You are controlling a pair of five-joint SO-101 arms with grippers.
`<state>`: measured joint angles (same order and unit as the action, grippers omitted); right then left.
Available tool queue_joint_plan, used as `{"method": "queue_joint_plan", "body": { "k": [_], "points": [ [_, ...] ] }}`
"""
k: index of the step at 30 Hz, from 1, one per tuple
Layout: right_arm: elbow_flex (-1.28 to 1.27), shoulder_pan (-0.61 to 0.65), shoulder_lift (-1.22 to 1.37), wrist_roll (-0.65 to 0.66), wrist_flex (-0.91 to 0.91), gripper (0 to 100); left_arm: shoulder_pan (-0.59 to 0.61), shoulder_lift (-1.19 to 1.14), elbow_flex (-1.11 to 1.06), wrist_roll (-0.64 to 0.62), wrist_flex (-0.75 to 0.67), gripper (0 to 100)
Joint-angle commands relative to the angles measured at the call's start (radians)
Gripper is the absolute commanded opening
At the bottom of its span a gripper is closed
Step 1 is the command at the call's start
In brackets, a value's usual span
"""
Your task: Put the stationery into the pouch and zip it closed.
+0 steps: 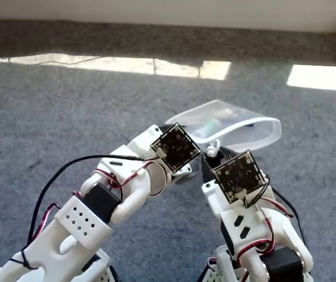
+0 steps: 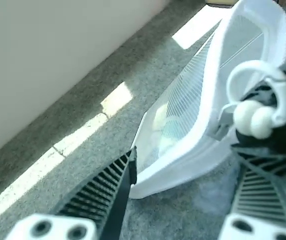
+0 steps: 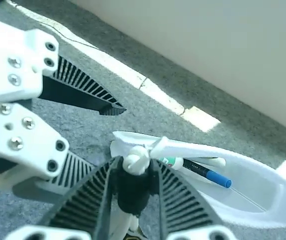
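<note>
Pouch (image 1: 244,132) of white mesh lies on the grey worktop (image 1: 68,106), and its mouth is open. Inside it are a pen (image 3: 210,176) with a blue cap and a small green and white thing (image 3: 172,161). The right tool (image 3: 135,175) is squeezed tight on the zip pull (image 3: 135,161), at the end of the pouch nearest the arms. The left tool (image 2: 183,160) is spread wide and holds nothing. A corner of the pouch sits between its fingers.
</note>
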<state>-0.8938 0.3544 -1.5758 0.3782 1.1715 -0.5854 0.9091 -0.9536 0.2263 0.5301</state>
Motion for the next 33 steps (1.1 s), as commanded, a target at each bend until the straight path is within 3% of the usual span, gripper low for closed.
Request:
{"method": "queue_joint_plan", "body": {
  "k": [1, 10, 13, 21, 28, 33],
  "points": [
    [0.056, -0.002, -0.015, 0.009, 0.001, 0.5, -0.015, 0.013, 0.007, -0.014, -0.025, 30],
    [0.056, -0.002, -0.015, 0.009, 0.001, 0.5, -0.058, 0.013, -0.015, -0.014, -0.031, 30],
    [0.056, -0.002, -0.015, 0.009, 0.001, 0.5, -0.084, 0.018, -0.064, -0.014, -0.104, 30],
    [0.056, -0.002, -0.015, 0.009, 0.001, 0.5, -0.087, 0.022, -0.171, -0.008, -0.334, 19],
    [0.056, -0.002, -0.015, 0.009, 0.001, 0.5, -0.111, 0.022, -0.179, -0.006, -0.341, 18],
    [0.056, -0.007, -0.015, 0.009, -0.001, 0.5, -0.111, 0.022, -0.179, -0.006, -0.342, 6]
  ]
}}
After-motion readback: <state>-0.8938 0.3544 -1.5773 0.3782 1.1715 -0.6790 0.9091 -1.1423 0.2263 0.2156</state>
